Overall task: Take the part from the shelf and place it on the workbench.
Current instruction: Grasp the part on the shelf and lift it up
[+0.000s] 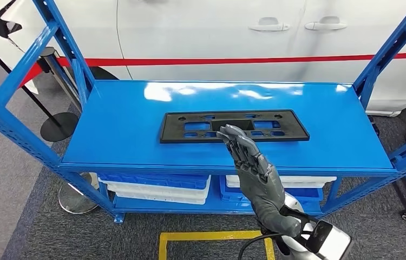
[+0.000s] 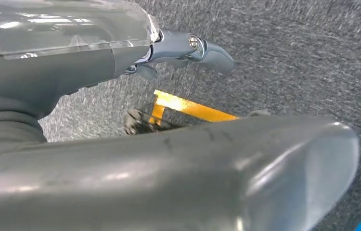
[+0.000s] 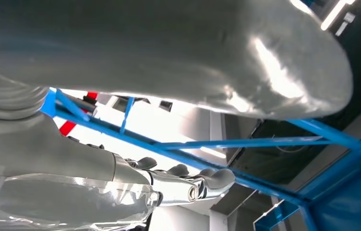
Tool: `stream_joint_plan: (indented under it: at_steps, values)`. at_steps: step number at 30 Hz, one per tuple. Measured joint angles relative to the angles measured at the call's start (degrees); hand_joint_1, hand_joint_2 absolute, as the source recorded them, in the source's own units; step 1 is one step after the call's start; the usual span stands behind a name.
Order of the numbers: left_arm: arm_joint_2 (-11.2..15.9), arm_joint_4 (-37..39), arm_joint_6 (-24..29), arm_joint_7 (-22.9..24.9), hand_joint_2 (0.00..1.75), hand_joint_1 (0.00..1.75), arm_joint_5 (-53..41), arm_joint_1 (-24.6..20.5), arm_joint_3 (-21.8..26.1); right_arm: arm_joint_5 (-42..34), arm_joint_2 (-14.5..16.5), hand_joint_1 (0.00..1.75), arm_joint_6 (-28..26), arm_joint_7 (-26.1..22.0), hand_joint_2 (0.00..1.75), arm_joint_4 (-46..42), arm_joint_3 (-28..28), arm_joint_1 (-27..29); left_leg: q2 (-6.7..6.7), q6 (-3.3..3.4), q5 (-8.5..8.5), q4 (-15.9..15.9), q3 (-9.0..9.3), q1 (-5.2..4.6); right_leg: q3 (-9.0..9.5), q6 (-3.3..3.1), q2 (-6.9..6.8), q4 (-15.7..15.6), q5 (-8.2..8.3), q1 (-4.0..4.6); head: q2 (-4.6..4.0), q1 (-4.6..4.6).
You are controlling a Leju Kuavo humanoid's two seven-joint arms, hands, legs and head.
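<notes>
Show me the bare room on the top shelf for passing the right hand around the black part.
Bare blue shelf top lies left of the black part, between it and the left upright, and right of it toward the right upright. A narrower strip runs behind it. The front middle is crowded: the right hand reaches over the part's near edge there.

Right hand (image 1: 252, 165) is up on a raised arm, fingers straight and close together, empty, tips over the near edge of the black part (image 1: 190, 125), while the left hand (image 2: 188, 48) hangs low, holding nothing.

White car (image 1: 217, 32), red stripe (image 1: 244, 60), stanchions (image 1: 59, 125)
</notes>
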Motion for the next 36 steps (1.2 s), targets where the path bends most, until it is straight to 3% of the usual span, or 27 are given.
stream_joint_plan:
  at_steps: [2, 5, 7, 9, 11, 13, 14, 16, 17, 18, 20, 22, 25, 27, 30, 31, 32, 33, 35, 36]
  values:
    - [0.1, 0.0, 0.0, 0.0, 0.0, 0.0, -0.2, 0.1, 0.0, 0.1, 0.0, 0.0, -0.4, 0.0, 0.0, 0.3, 0.0, 0.0, 0.01, -0.31, 1.25, -2.5, -0.58, 0.11, 1.4, 0.26, 0.27, 0.2, -1.15, -0.1, 0.0, -0.01]
    - [0.3, 0.0, -0.1, -0.1, 0.0, 0.0, -0.5, 0.3, 0.0, 0.3, 0.0, 0.0, -0.7, 0.0, 0.0, 0.6, 0.0, 0.2, 0.07, -0.19, 8.64, -11.0, 0.87, 0.19, 3.16, 0.9, 0.41, 0.6, -3.01, -0.18, -0.01, 0.01]
    - [0.3, 0.0, -0.1, -0.2, 0.0, 0.0, -0.7, 0.3, 0.0, 0.5, 0.0, 0.0, -0.9, 0.0, 0.0, 0.8, 0.0, 0.4, 0.12, 0.67, 11.75, -14.0, 1.28, 0.05, 3.65, 1.59, 0.49, 0.9, -4.1, -0.08, 0.0, 0.02]
    - [0.4, 0.0, -0.2, -0.3, 0.0, 0.0, -0.7, 0.3, 0.0, 0.5, 0.0, 0.0, -0.9, 0.0, 0.0, 0.9, 0.0, 0.5, 0.1, 1.63, 11.55, -14.1, 1.67, 0.0, 3.77, 2.17, 0.51, 1.2, -4.47, -0.01, 0.01, -0.02]
    - [0.4, 0.0, -0.2, -0.3, 0.0, 0.0, -0.9, 0.3, 0.0, 0.6, -0.1, 0.0, -1.0, -0.1, 0.0, 0.9, 0.0, 0.5, 0.09, 2.26, 11.35, -14.6, 2.68, 0.21, 2.59, 2.76, 0.32, 4.1, -4.19, -0.11, 0.01, 0.07]
    - [0.4, 0.0, -0.1, -0.3, 0.0, 0.0, -1.3, 0.2, 0.0, 0.9, -0.2, 0.0, -1.2, -0.1, 0.0, 0.9, 0.0, 0.6, 0.08, 2.62, 10.93, -15.1, 3.78, 0.36, -1.47, 3.5, 0.04, 10.6, -5.27, -0.42, 0.01, 0.27]
    - [0.4, 0.0, -0.1, -0.1, 0.0, 0.0, -1.7, 0.2, 0.0, 1.3, -0.3, 0.0, -1.3, -0.1, 0.0, 1.0, 0.0, 0.9, 0.05, 2.71, 10.59, -15.2, 4.23, 0.37, -4.09, 3.81, -0.06, 14.1, -6.79, -0.59, 0.01, 0.34]
    - [0.4, 0.0, 0.4, 0.8, 0.0, 0.0, -2.5, 0.2, 0.0, 2.2, -0.5, 0.0, -1.4, -0.1, 0.87, 1.5, 0.0, 1.7, -0.07, 2.69, 9.71, -15.3, 5.24, 0.38, -7.88, 4.13, -0.13, 17.6, -9.22, -0.89, 0.0, 0.34]
    - [0.4, 0.0, 0.8, 1.5, 0.0, 0.0, -3.0, 0.2, -0.1, 2.9, -0.6, 0.0, -1.7, 0.0, 1.31, 2.0, 0.0, 2.1, -0.14, 2.64, 9.17, -15.3, 5.9, 0.38, -8.53, 4.12, -0.14, 16.8, -8.71, -0.98, 0.0, 0.35]
    - [0.4, 0.0, 1.1, 2.3, 0.0, 0.0, -3.5, 0.3, -0.2, 3.8, -0.8, 0.0, -2.2, 0.0, 1.75, 2.8, 0.1, 2.5, -0.19, 2.53, 8.62, -15.3, 6.65, 0.38, -8.26, 4.0, -0.15, 14.2, -6.68, -1.01, 0.0, 0.36]
    - [0.3, 0.0, 1.7, 3.6, 0.0, 0.0, -4.3, 0.6, -0.3, 7.5, -1.2, 0.0, -5.1, 0.0, 1.75, 5.3, 0.4, 3.0, -0.23, 2.16, 7.52, -15.4, 8.14, 0.37, -6.46, 3.37, -0.17, 6.9, -0.71, -0.79, 0.01, 0.33]
    - [0.2, 0.1, 2.1, 4.8, 0.0, 0.0, -5.0, 0.8, -0.4, 14.1, -1.3, 0.0, -10.4, 0.6, 1.75, 8.9, 1.2, 2.9, -0.26, 1.54, 6.72, -15.5, 8.86, 0.33, -5.34, 2.56, -0.16, 2.7, 2.28, -0.3, 0.01, 0.4]
    - [0.1, 0.1, 2.2, 6.4, 0.0, 0.0, -5.9, 1.0, -0.7, 26.4, -1.1, 0.0, -21.0, 3.5, 1.75, 14.0, 3.2, 1.5, -0.22, 0.52, 6.47, -15.4, 9.46, 0.21, -4.59, 1.73, -0.04, 1.7, 2.66, -0.2, 0.01, 0.48]
    - [0.1, 0.1, 2.3, 7.1, 0.0, 0.0, -6.3, 1.0, -0.7, 34.2, -0.8, 0.0, -27.3, 6.4, 1.75, 17.0, 4.8, -0.5, -0.22, 0.15, 5.0, -12.7, 8.54, 0.24, -3.72, 1.19, 0.02, 1.1, 2.55, -0.46, 0.0, 0.44]
    - [0.1, 0.1, 2.4, 7.5, 0.0, 0.0, -6.5, 0.9, -0.7, 42.1, -0.4, 0.0, -32.1, 9.9, 1.75, 20.7, 6.9, -2.8, -0.26, -0.2, 0.2, -2.7, 2.71, 0.27, -3.35, 0.46, -0.03, 0.9, 2.15, -0.25, 0.01, 0.39]
    - [0.1, 0.1, 2.4, 7.5, 0.0, 0.0, -6.6, 1.0, -0.7, 44.1, -0.4, 0.0, -32.9, 10.7, 1.75, 21.5, 7.5, -3.2, -0.25, -0.27, -0.44, -0.4, 1.05, 0.27, -3.3, 0.32, -0.02, 0.9, 2.01, -0.11, 0.01, 0.4]
    - [0.2, 0.1, 2.4, 7.5, 0.0, 0.0, -6.7, 1.1, -0.7, 45.9, -0.3, 0.0, -33.7, 11.6, 1.75, 22.3, 8.0, -3.4, -0.25, -0.27, 0.16, -0.2, 0.31, 0.27, -3.24, 0.25, 0.02, 1.0, 1.85, -0.01, 0.01, 0.41]
    - [0.3, 0.1, 2.4, 7.4, 0.0, 0.0, -6.8, 1.2, -0.7, 47.6, -0.3, 0.0, -34.5, 12.5, 1.75, 22.9, 8.4, -3.6, -0.25, -0.24, 1.99, -2.1, 0.66, 0.26, -3.14, 0.26, 0.08, 1.2, 1.67, 0.05, 0.01, 0.41]
    - [0.4, 0.1, 2.3, 7.3, 0.0, 0.0, -7.0, 1.2, -0.7, 50.9, -0.3, 0.0, -36.0, 14.0, 1.75, 23.7, 9.0, -4.1, -0.27, 0.04, 6.65, -9.4, 3.1, 0.2, -2.96, 0.47, 0.2, 1.7, 1.22, 0.12, 0.01, 0.42]
    - [0.5, 0.1, 2.2, 7.2, 0.0, 0.0, -7.1, 1.1, -0.7, 52.3, -0.3, 0.0, -36.7, 14.6, 1.75, 24.1, 9.3, -4.3, -0.29, 0.27, 7.67, -12.4, 4.06, 0.08, -2.99, 0.65, 0.24, 2.0, 1.04, 0.16, 0.0, 0.42]
